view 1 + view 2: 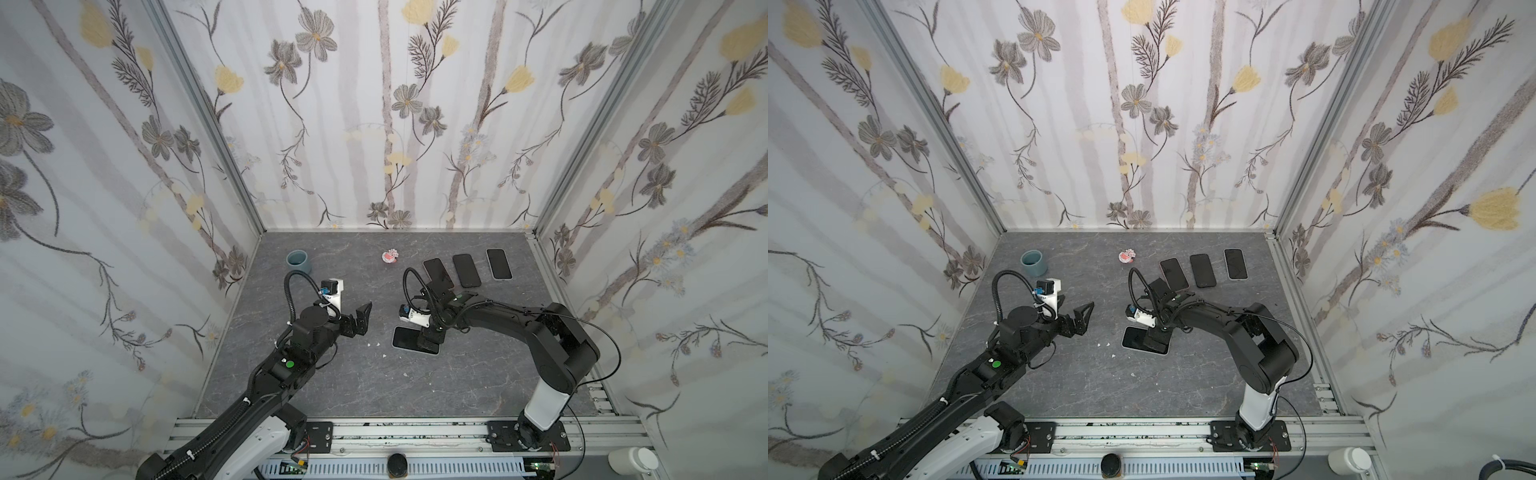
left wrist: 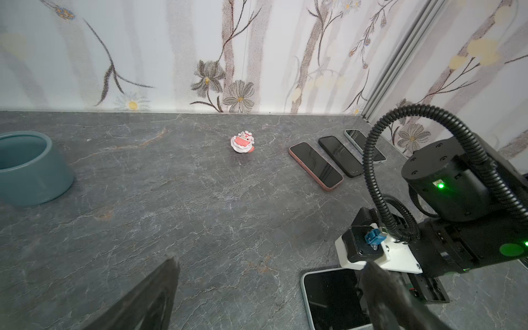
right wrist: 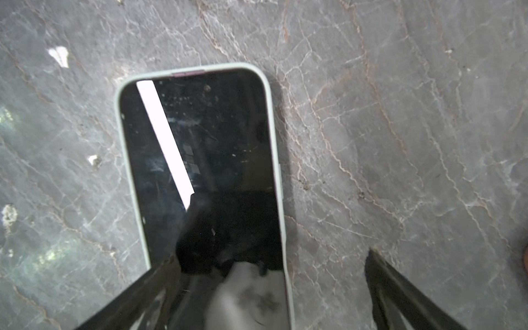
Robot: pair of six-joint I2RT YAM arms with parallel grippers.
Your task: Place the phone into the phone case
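Observation:
A phone [image 3: 200,148] with a dark screen lies flat on the table, framed by the pale green rim of the phone case [image 3: 274,160]. A thin purple strip shows at one short end. In both top views the phone [image 1: 407,338] [image 1: 1136,337] sits mid-table, half under my right gripper [image 1: 430,338]. That right gripper [image 3: 271,254] is open. One finger is over the phone's end and the other is over bare table beside it. My left gripper [image 1: 361,318] [image 2: 270,265] hangs open and empty, left of the phone [image 2: 331,297].
Three more phones [image 1: 438,273] [image 1: 466,270] [image 1: 498,264] lie in a row at the back right. A blue-grey cup [image 1: 298,261] stands at the back left, and a small pink figurine [image 1: 390,256] at the back middle. White crumbs [image 1: 373,344] dot the grey table.

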